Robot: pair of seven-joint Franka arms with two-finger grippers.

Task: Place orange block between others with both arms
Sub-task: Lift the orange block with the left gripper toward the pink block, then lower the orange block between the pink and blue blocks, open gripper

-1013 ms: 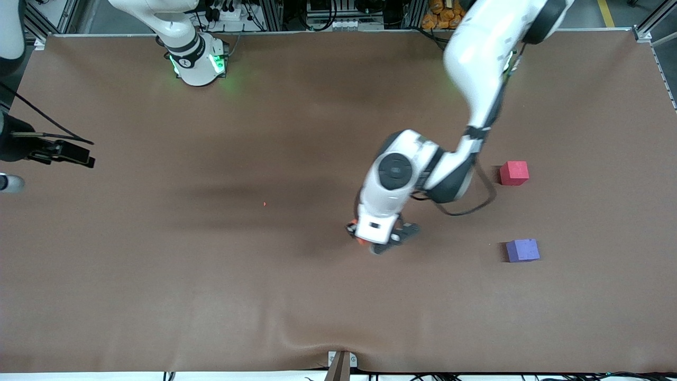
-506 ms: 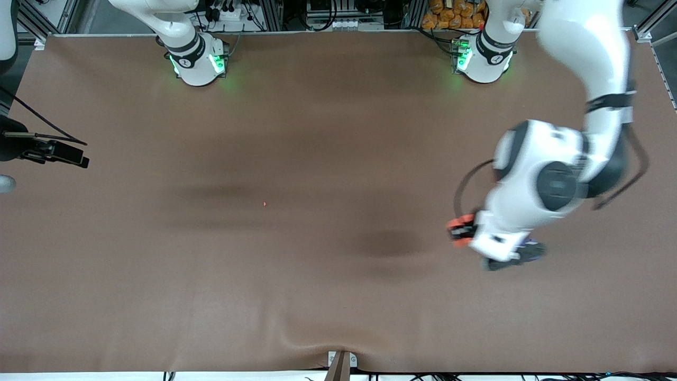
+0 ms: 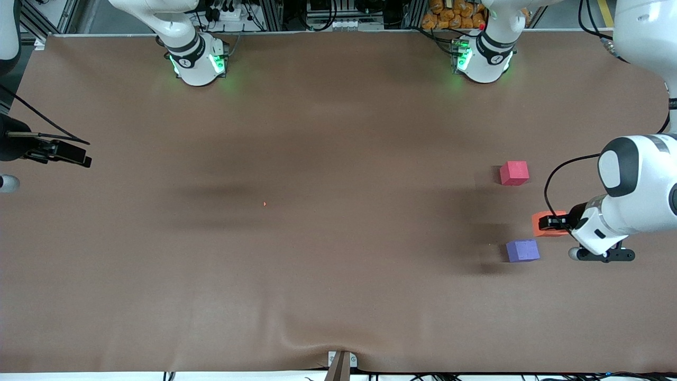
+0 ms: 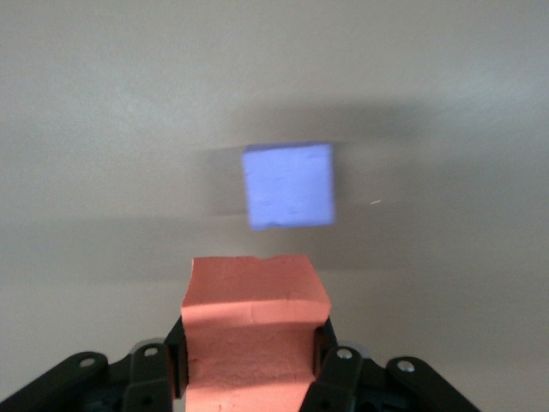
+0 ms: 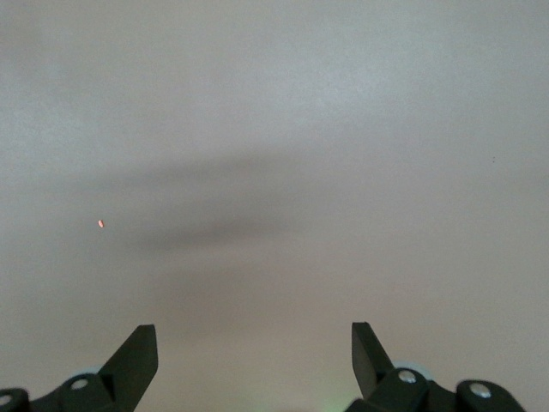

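Left gripper (image 3: 550, 223) is clamping the orange block (image 3: 540, 224) betw. its fingers, up in the air over the table (image 3: 338, 296) at the left arm's end, just beside the purple block (image 3: 522, 250). In the left wrist view the orange block (image 4: 253, 330) is filling the jaws w/ the purple block (image 4: 289, 184) lying past it. Red block (image 3: 513, 173) is sitting farther from the front cam than the purple one, gap betw. them bare. Right gripper (image 5: 253, 356) is waiting w/ fingers spread wide, holding nothing, over bare table w/ a tiny red speck (image 3: 265, 203).
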